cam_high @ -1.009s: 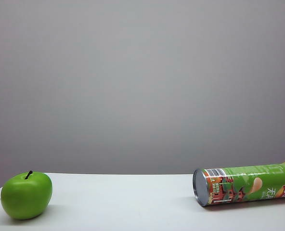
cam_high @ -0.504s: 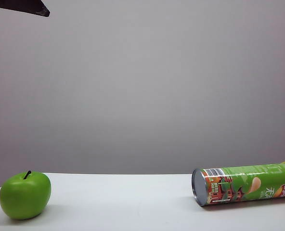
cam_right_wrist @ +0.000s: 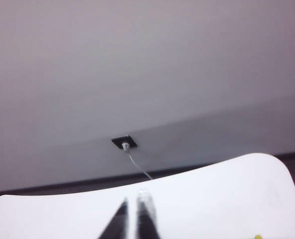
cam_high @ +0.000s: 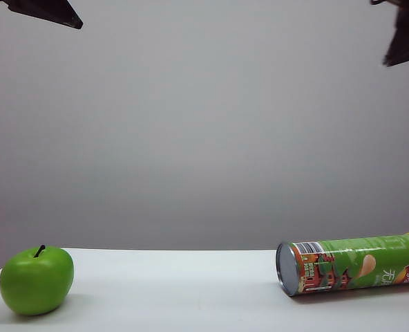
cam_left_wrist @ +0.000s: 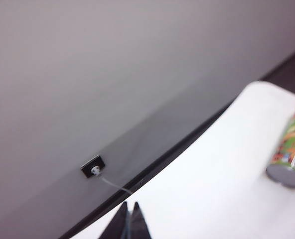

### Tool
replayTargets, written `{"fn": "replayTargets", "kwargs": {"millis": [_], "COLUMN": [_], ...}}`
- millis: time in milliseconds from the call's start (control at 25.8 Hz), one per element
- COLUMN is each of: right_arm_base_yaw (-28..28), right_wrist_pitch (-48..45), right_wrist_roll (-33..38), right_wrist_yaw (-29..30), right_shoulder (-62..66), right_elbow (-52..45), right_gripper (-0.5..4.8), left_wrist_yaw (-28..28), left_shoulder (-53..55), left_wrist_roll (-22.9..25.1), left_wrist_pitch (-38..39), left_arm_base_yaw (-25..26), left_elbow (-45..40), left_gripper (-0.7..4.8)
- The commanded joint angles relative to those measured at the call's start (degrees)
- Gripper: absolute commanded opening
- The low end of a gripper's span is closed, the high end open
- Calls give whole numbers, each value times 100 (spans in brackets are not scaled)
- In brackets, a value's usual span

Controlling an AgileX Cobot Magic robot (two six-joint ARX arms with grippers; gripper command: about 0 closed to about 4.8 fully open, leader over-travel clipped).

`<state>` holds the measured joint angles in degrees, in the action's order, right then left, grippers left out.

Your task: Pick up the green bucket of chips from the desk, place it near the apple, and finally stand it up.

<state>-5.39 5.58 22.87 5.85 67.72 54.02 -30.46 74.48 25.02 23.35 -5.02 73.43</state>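
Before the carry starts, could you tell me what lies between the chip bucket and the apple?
Nothing: the exterior view shows only bare desk between green bucket of chips and apple.

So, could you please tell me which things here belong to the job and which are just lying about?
Job:
- green bucket of chips, lying on its side
- apple
- desk
- left gripper, raised, jaws together
- right gripper, raised, jaws nearly together

Just there:
- wall socket with its white cable
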Motion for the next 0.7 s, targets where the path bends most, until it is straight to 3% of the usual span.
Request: {"fn": "replayTargets", "kwargs": {"millis": [39, 78, 194, 388, 465, 504, 543, 698], "right_arm_base_yaw": [7, 7, -11, -155, -151, -125, -116, -118], "right_wrist_pitch": [273, 184, 48, 850, 1193, 1329, 1375, 1410], "right_wrist_roll": [1510, 2048, 3329, 4148, 4393, 4494, 4509, 4942], "right_wrist_yaw": [7, 9, -122, -745, -894, -887, -844, -824], "right_shoulder": [710, 876, 1355, 1893, 1969, 2015, 2074, 2203], "right_elbow": [527, 586, 632, 632, 632, 629, 629, 627], "right_gripper": [100, 133, 139, 163, 237, 329, 467, 479], "left_wrist_yaw": [179, 199, 240, 627, 632, 625, 632, 645], "left_shoulder": [186, 205, 385, 664, 719, 761, 789, 907], "left_wrist_roll": [654, 649, 645, 651, 651, 651, 651, 649], "left_wrist_pitch": [308, 302, 267, 308, 310, 299, 295, 271], "left_arm_base_yaw": [-153, -199, -275, -592, -658, -702, -758, -883], "left_elbow": [476, 553, 715, 737, 739, 741, 743, 743], "left_gripper": [-5, -5, -5, -5, -5, -5, -5, -5]}}
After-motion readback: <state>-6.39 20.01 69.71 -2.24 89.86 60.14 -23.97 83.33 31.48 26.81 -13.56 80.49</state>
